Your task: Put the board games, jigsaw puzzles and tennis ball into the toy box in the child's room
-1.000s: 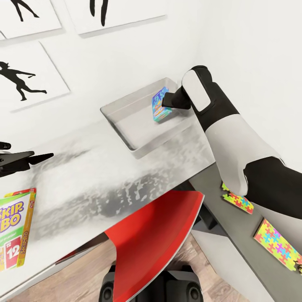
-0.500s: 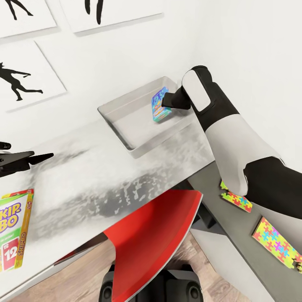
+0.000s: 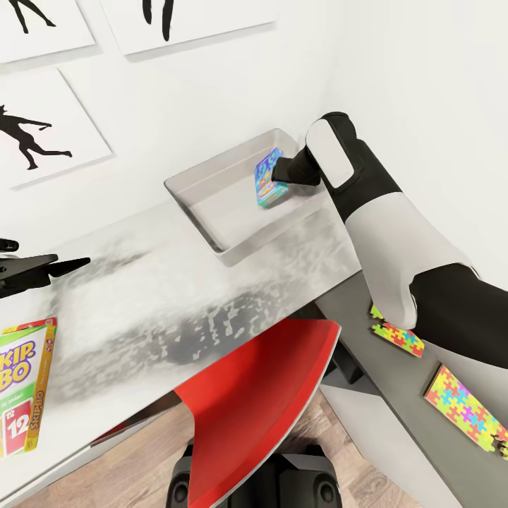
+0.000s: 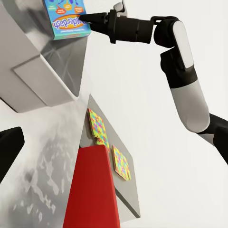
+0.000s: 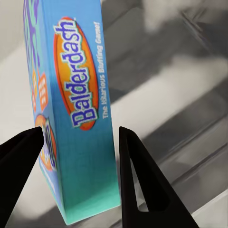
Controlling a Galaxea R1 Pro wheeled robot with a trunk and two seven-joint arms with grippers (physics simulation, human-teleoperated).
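A light grey toy box (image 3: 204, 185) stands on the table (image 3: 162, 296) against the wall. Inside it, a blue Balderdash board game (image 3: 267, 178) is held upright above the bottom, and my right gripper (image 3: 276, 170) is shut on it; the right wrist view has a finger (image 5: 137, 180) on each side of the box (image 5: 76, 114). The green Skip-Bo board game (image 3: 25, 384) lies flat near the table's front left. My left gripper (image 3: 49, 268) hovers above it, open and holding nothing. Two jigsaw puzzles (image 3: 398, 337) (image 3: 466, 413) lie on the darker table part at the right.
A red chair (image 3: 261, 402) is pushed in under the table's front edge, between the two table parts. Black silhouette pictures (image 3: 42, 134) hang on the white wall behind the toy box. Wood floor (image 3: 127, 473) lies beneath.
The head camera has shifted a little, sliding the scene left. My right gripper still holds the Balderdash box in the toy box, barely moved. The left gripper is still.
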